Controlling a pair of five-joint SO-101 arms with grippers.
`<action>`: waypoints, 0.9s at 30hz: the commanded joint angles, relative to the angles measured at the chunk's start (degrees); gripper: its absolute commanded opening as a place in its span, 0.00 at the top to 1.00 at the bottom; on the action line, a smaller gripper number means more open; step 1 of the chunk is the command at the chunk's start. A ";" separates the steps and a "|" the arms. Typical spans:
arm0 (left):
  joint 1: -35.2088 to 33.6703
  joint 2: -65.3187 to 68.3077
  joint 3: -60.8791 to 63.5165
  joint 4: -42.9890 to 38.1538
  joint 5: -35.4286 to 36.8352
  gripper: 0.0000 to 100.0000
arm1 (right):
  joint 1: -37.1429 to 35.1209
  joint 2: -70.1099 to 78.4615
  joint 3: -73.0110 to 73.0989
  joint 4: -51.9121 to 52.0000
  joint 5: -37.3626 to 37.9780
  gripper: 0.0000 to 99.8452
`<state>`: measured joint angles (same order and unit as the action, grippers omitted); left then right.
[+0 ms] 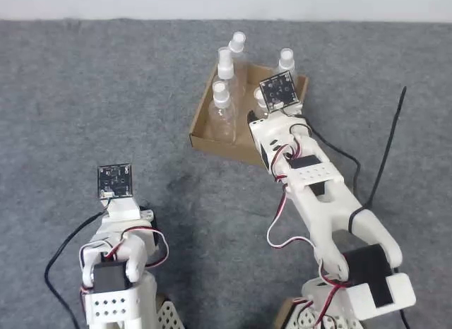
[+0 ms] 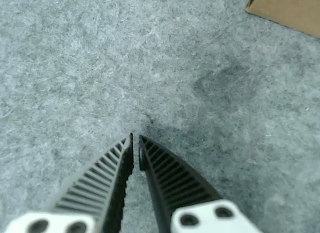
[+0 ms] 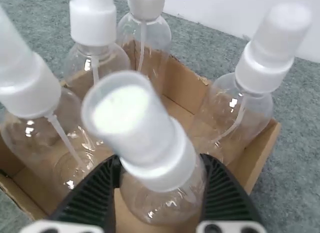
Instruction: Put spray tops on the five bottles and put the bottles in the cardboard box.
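Observation:
The cardboard box [image 1: 219, 144] sits at the back centre of the grey mat, and several clear bottles with white spray tops stand in it. In the right wrist view my right gripper [image 3: 160, 163] is inside the box. Its black fingers [image 3: 90, 193] are partly open around the shoulders of one capped bottle [image 3: 137, 123], which tilts toward the camera. Other capped bottles [image 3: 95, 23] [image 3: 270, 48] [image 3: 25, 83] stand around it. My left gripper [image 2: 136, 140] is shut on nothing, low over bare mat, well to the near left of the box corner [image 2: 285, 8].
The right arm [image 1: 318, 188] stretches from the near right edge to the box, trailing red, white and black cables [image 1: 385, 145]. The left arm [image 1: 116, 230] stays folded at the near left. Grey mat [image 1: 106, 96] surrounds the box on all sides.

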<state>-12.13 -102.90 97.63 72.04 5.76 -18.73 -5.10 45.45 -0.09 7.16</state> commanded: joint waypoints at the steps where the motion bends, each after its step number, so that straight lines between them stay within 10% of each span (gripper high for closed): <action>1: 0.00 -1.32 -1.10 0.35 -0.35 0.99 | 0.57 -0.84 -0.97 -0.48 -0.53 0.86; 27: 0.00 -1.32 -1.10 0.35 -0.35 0.99 | 0.40 -1.45 -1.23 3.21 -0.26 0.74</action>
<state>-12.13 -102.90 97.63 72.04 5.76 -18.73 -5.10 45.36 2.55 7.16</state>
